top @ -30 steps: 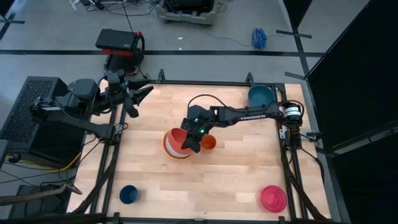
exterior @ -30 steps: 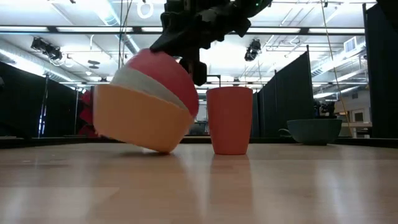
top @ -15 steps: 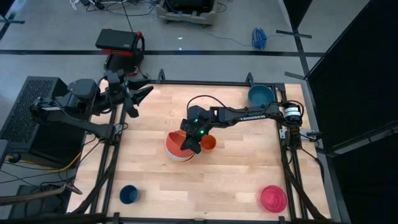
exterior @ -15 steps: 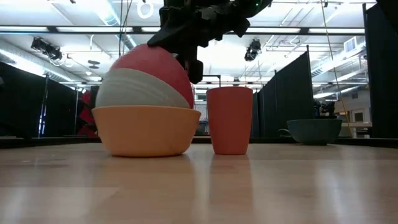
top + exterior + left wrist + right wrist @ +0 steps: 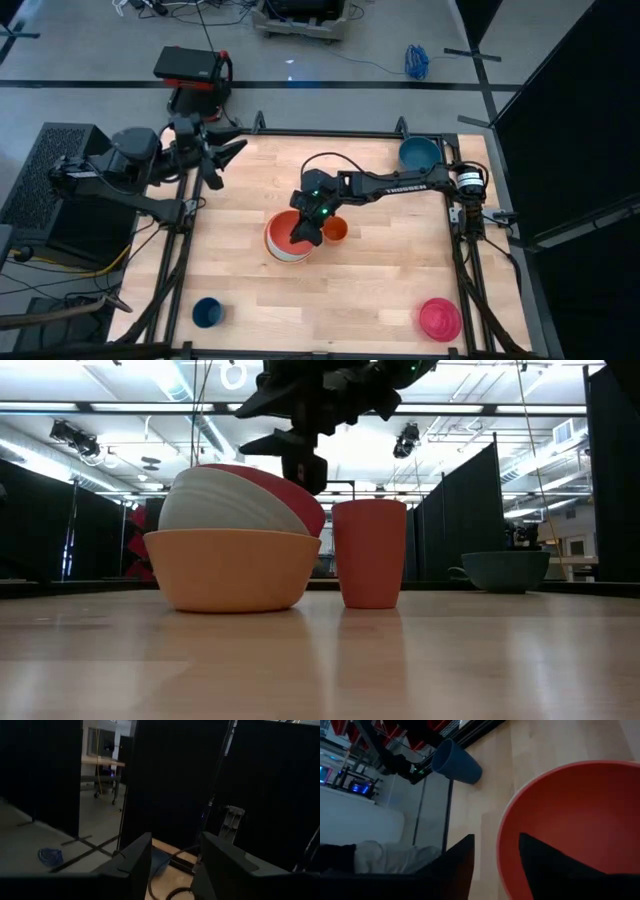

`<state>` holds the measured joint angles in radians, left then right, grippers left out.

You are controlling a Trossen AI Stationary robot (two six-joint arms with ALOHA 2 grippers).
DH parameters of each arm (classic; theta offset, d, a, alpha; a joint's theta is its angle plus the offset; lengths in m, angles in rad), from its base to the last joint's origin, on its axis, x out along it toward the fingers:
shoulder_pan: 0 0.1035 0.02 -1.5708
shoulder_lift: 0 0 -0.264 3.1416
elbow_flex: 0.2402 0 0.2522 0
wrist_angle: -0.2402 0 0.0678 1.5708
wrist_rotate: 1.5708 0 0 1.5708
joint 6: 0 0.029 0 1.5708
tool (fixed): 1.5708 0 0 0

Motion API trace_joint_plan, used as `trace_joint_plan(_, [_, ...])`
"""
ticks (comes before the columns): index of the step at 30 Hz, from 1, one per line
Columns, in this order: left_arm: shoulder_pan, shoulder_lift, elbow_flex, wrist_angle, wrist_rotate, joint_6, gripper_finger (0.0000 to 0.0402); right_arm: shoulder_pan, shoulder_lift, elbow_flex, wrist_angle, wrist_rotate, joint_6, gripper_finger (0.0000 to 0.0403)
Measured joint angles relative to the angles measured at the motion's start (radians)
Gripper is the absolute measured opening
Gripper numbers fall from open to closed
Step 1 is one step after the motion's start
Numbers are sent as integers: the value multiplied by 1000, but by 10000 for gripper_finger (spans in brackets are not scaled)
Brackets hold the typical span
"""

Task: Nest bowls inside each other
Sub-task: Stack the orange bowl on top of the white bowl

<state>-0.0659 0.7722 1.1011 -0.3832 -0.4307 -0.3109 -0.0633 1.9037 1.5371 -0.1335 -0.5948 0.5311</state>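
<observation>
Three bowls sit nested at the table's middle. The orange bowl (image 5: pixel 232 570) stands flat on the wood. The white bowl (image 5: pixel 228 505) and the red-orange bowl (image 5: pixel 286 229) lie tilted inside it. My right gripper (image 5: pixel 495 870) is open just above them, one finger outside the red-orange bowl's rim (image 5: pixel 501 850) and one inside, with a gap on each side. The teal-blue bowl (image 5: pixel 419 153) rests at the far right corner and the magenta-pink bowl (image 5: pixel 440 319) at the near right. My left gripper (image 5: pixel 218 156) hovers open over the far left edge.
A narrow orange cup (image 5: pixel 335 229) stands upright right beside the stack, on its right. A dark blue cup (image 5: pixel 207 312) stands near the front left corner. The dark frame rail (image 5: pixel 455 260) runs around the table. Bare wood lies between the stack and the near edge.
My right gripper has opened, let go of the red-orange bowl's rim and risen a little. The stack, which leaned on one edge of the orange bowl's base, has dropped back. The orange bowl now sits flat, and the white and red-orange bowls have settled lower inside it, still tilted.
</observation>
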Motion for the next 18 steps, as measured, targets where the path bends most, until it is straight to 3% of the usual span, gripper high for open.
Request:
trace_joint_plan(10, [-1,34,0,-193,97,-147,158,-38,-77,12,105,-24,69,157])
trace_joint_plan(18, [-2,197,0,-271,358,-219,158,-100,-209,15,29,20,23,131])
